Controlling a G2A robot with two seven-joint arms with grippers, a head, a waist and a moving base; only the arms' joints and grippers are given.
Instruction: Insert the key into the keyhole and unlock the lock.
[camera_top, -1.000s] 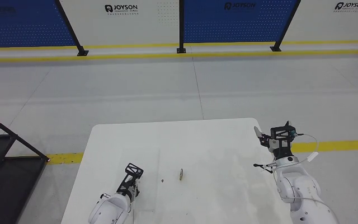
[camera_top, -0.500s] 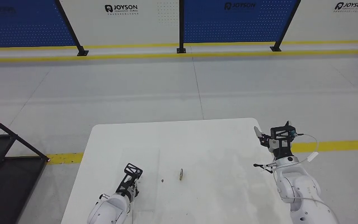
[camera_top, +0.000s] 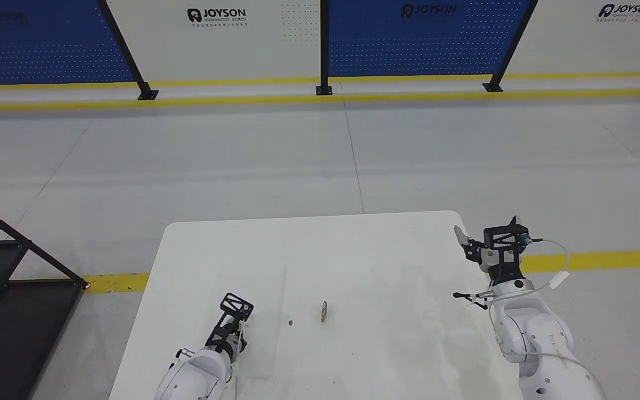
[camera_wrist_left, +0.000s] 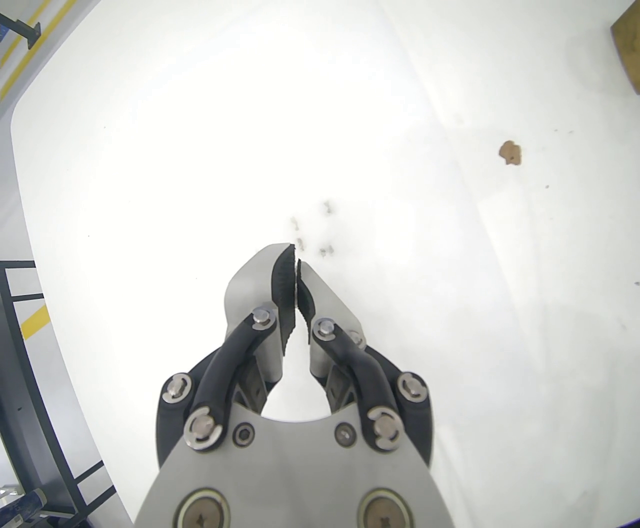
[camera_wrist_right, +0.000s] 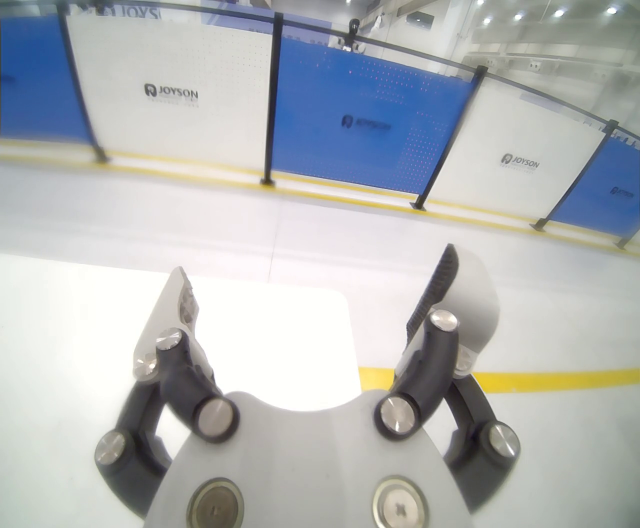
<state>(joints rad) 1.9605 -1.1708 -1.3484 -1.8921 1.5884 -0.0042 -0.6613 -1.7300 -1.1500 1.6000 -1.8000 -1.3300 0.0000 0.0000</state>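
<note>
The fingers (camera_wrist_left: 280, 280) of the left gripper (camera_wrist_left: 296, 261) are pressed together at the tips, with nothing between them. In the top view this left gripper (camera_top: 237, 305) is low on the left side of the frame, over the white table (camera_top: 380, 250).

The right gripper (camera_wrist_right: 315, 285) has its fingers (camera_wrist_right: 440, 280) spread wide, and they hold nothing. In the top view it sits at the right side of the frame, by the table's right edge (camera_top: 490, 243).

The lock (camera_top: 324, 311) lies on the table in the lower middle of the top view, well apart from both grippers. In the left wrist view its brass corner (camera_wrist_left: 627, 55) pokes in at the upper right edge.

A small brown thing (camera_top: 290, 323) lies just to the left of the lock, between it and the left gripper. It is too small to tell if it is the key. In the left wrist view it (camera_wrist_left: 510, 152) is in the upper right.
</note>
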